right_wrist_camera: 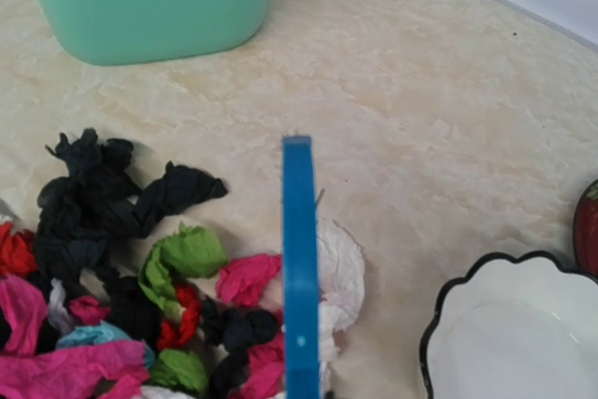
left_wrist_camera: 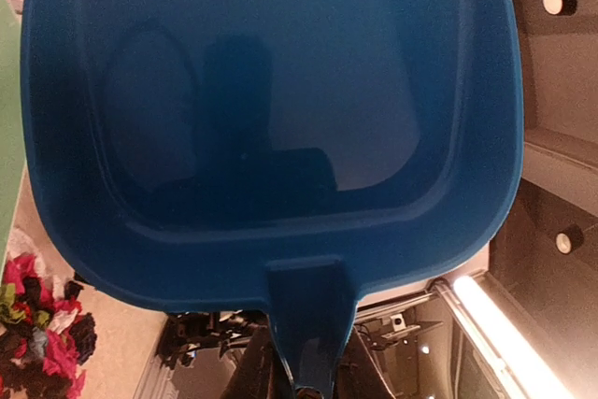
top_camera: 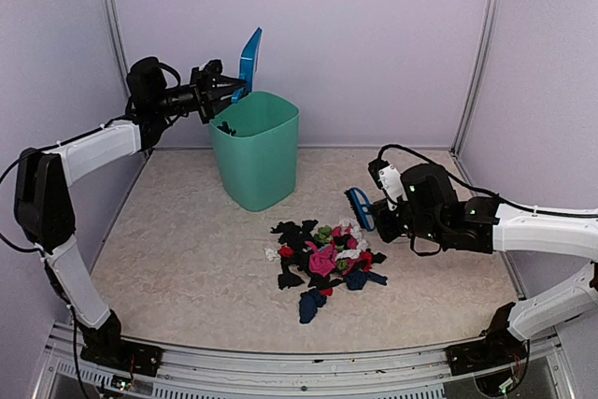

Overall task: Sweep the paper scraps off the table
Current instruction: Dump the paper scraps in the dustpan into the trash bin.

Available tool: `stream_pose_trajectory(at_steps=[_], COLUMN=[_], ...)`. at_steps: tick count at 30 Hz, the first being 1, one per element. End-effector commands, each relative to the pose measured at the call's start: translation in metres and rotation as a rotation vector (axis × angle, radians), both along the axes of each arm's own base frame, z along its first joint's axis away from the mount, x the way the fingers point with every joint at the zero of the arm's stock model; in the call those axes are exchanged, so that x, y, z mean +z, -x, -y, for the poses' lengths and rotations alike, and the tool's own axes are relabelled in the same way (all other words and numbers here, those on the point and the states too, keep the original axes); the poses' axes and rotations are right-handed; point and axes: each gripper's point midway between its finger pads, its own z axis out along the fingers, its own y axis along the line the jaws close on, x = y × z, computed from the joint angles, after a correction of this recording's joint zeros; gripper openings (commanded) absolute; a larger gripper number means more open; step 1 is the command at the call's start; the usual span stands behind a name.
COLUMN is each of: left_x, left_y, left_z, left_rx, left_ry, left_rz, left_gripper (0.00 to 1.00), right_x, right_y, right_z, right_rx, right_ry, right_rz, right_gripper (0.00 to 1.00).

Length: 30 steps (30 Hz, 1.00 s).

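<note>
The paper scraps (top_camera: 322, 257) lie in one loose pile of black, pink, red, white, green and dark blue bits on the table (top_camera: 187, 249), in front of the green bin. My right gripper (top_camera: 381, 212) is shut on a blue brush (top_camera: 360, 207), which is held above the pile's right edge. In the right wrist view the brush (right_wrist_camera: 299, 268) shows edge-on, with the scraps (right_wrist_camera: 140, 306) to its left. My left gripper (top_camera: 222, 92) is shut on the handle of a blue dustpan (top_camera: 250, 55), held tipped up above the bin's rim. The dustpan (left_wrist_camera: 271, 100) looks empty inside.
A green bin (top_camera: 254, 151) stands at the table's back, left of centre. A white bowl with a black rim (right_wrist_camera: 514, 338) sits right of the brush, and something red (right_wrist_camera: 587, 226) shows at the frame edge. Walls enclose the back and sides.
</note>
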Motion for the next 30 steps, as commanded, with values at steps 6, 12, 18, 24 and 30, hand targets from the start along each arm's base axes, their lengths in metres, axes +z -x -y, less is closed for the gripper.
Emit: stream_pose_trajectory(at_steps=[6, 12, 18, 24, 30], left_x=[0.041, 0.037, 0.002, -0.041, -0.083], left_y=[0.013, 0.025, 0.037, 0.063, 0.091], left_z=[-0.005, -0.007, -0.021, -0.042, -0.053], left_rx=[-0.095, -0.046, 0.1, 0.257, 0.407], left_ry=[0.152, 0.031, -0.211, -0.46, -0.705], left_rz=[0.067, 0.111, 0.169, 0.19, 0.183], left_gripper=[0.0, 0.0, 0.0, 0.0, 0.0], right_x=[0.005, 0.011, 0.019, 0.022, 0.023], right_y=[-0.003, -0.003, -0.006, -0.013, -0.021], right_z=[0.002, 0.002, 0.004, 0.006, 0.011], right_rx=[-0.025, -0.02, -0.032, -0.047, -0.068], right_ry=[-0.05, -0.052, -0.048, -0.046, -0.05], right_rz=[0.006, 0.015, 0.037, 0.051, 0.05], right_gripper=[0.0, 0.0, 0.0, 0.0, 0.0])
